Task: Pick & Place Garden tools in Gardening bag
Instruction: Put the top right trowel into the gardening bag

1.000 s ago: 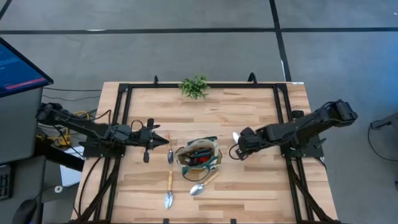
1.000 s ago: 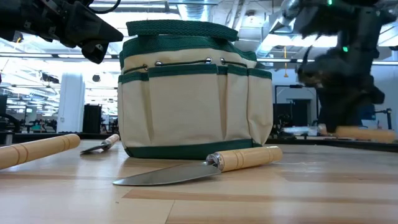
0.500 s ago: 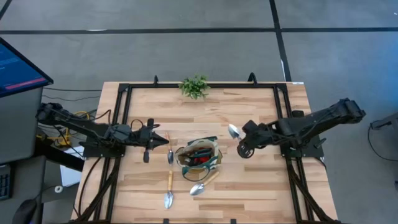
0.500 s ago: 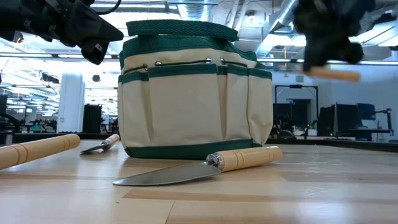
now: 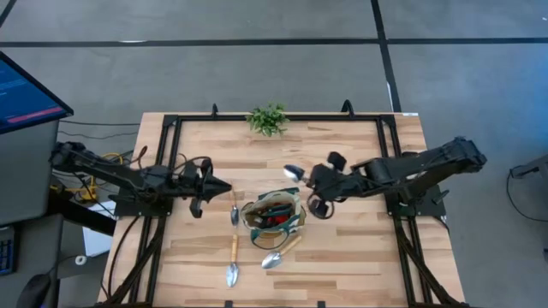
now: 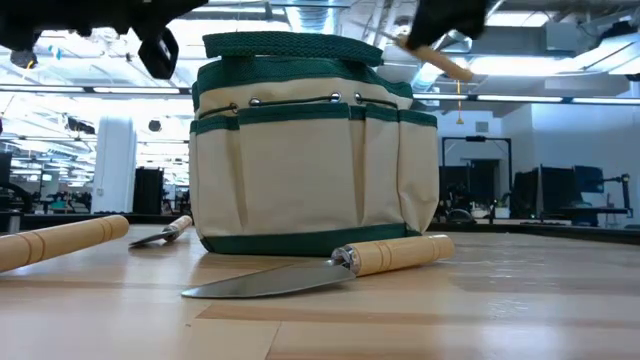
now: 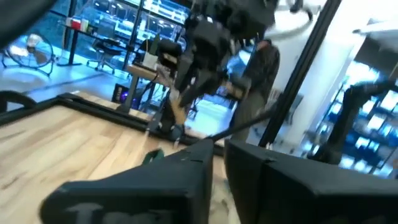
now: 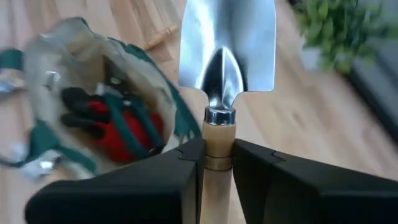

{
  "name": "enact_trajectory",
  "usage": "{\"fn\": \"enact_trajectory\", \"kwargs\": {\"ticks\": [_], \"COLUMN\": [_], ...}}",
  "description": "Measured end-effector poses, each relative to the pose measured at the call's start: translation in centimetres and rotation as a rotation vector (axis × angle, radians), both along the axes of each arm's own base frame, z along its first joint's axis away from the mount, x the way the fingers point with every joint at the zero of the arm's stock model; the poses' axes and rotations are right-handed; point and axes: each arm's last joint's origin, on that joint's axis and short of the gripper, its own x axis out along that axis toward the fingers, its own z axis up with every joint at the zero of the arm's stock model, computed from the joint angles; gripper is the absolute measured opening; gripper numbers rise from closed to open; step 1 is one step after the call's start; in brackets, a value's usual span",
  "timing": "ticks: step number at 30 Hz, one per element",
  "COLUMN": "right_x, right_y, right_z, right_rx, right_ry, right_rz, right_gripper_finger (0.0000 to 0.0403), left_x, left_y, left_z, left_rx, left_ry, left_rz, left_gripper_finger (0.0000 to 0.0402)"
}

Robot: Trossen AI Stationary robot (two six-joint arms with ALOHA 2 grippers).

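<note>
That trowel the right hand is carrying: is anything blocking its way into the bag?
Nothing visible does. The right hand holds the trowel in the air beside the bag, whose mouth lies open, with a red-and-black tool already inside.

A robotics lab: grey concrete floor (image 5: 257, 51), a blue-lit monitor screen (image 5: 26, 90), black-framed pale wooden workbench (image 5: 342, 248), rows of ceiling strip lights (image 6: 560, 70).
</note>
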Motion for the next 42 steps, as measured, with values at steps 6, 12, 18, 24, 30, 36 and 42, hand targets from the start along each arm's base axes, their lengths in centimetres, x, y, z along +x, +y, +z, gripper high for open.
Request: {"fn": "enact_trajectory", "kwargs": {"ticks": [6,12,18,24,30,36,42], "right_x": [3.6,5.9,7.8,9.6,10.1,10.1,10.1], "right_y": [0.1,1.1,2.0,2.5,2.6,2.6,2.7], "right_z": [-1.0,-1.5,-1.3,-1.3,-1.4,-1.3,-1.4], "right_rx": [-0.175,-0.328,-0.425,-0.453,-0.475,-0.471,-0.435], "right_ry": [0.094,0.149,0.161,0.152,0.160,0.151,0.149], "right_rz": [0.077,0.147,0.180,0.208,0.235,0.236,0.266], "right_gripper_finger": [0.0050,0.0050,0.0050,0.0050,0.0050,0.0050,0.0050], "left_x": [0.3,0.9,1.4,1.9,3.0,3.6,3.8], "left_y": [0.1,0.2,0.1,0.0,-0.2,0.3,1.2], "left_z": [1.8,1.9,1.7,1.7,1.0,0.7,0.8], "left_rx": [-0.038,-0.115,-0.182,-0.194,-0.186,-0.176,-0.158], "left_ry": [-0.023,0.092,0.108,0.080,0.096,0.089,0.078], "left_rz": [-0.027,-0.032,-0.060,-0.064,-0.059,-0.014,0.051], "left_gripper_finger": [0.0093,0.0132,0.0142,0.0138,0.0140,0.0137,0.0136]}}
